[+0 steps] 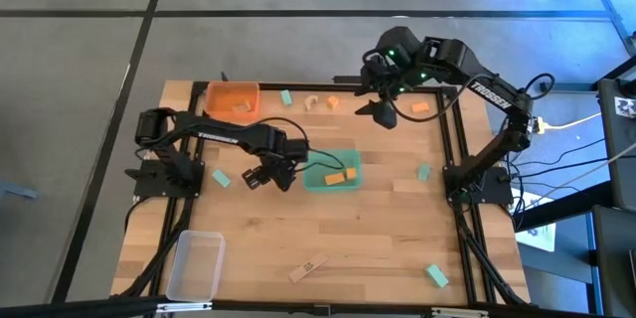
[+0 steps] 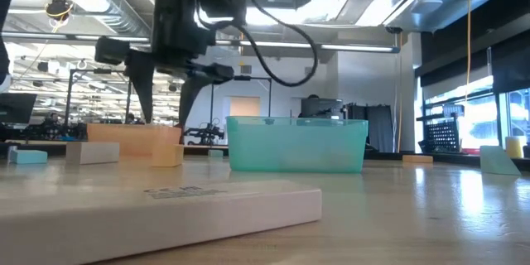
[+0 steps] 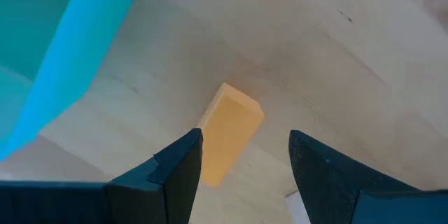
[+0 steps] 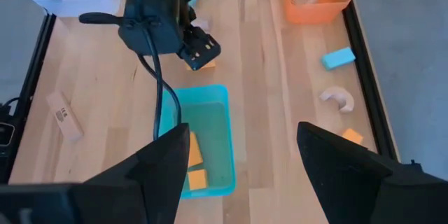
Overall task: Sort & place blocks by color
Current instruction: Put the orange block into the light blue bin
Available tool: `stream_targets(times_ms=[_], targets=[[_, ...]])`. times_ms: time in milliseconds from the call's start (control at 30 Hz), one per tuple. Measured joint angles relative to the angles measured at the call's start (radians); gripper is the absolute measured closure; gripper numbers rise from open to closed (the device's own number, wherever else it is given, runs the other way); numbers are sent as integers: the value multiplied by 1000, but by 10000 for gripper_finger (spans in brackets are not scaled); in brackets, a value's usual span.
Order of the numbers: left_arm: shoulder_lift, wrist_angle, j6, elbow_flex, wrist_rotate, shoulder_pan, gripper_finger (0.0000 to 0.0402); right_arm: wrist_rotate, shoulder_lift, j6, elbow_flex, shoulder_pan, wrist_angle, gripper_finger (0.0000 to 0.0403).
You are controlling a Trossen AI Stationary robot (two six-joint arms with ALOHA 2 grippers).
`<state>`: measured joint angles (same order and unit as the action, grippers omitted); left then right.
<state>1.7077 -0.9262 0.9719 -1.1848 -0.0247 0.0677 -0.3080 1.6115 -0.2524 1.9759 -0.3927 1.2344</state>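
Left wrist view: the left gripper [image 3: 241, 157] hangs with fingers apart over an orange block [image 3: 229, 130] lying on the table [image 3: 336, 63] between them, just beside the green tray [image 3: 63, 56]. Farther off, the right gripper [image 4: 234, 157] hovers spread wide high above the table.

My left end effector [image 3: 241, 157] has dark fingers, spread over an orange block [image 3: 227, 129] on the pale wood-grain table [image 1: 378, 229]. Beside it sits a mint-green tray [image 1: 320, 181] with two orange blocks [image 4: 194, 164] inside. The orange tray [image 1: 221, 93] holds a pale piece. A clear tray [image 1: 196, 276] looks whitish.
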Motion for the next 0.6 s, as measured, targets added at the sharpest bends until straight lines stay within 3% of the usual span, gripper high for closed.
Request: stream_targets(times_ms=[367,600], targets=[[23,117,134,138,61,8,198,0,0,-45,0,0,8,139],[19,247,137,230,73,8,198,0,0,-74,0,0,8,139]])
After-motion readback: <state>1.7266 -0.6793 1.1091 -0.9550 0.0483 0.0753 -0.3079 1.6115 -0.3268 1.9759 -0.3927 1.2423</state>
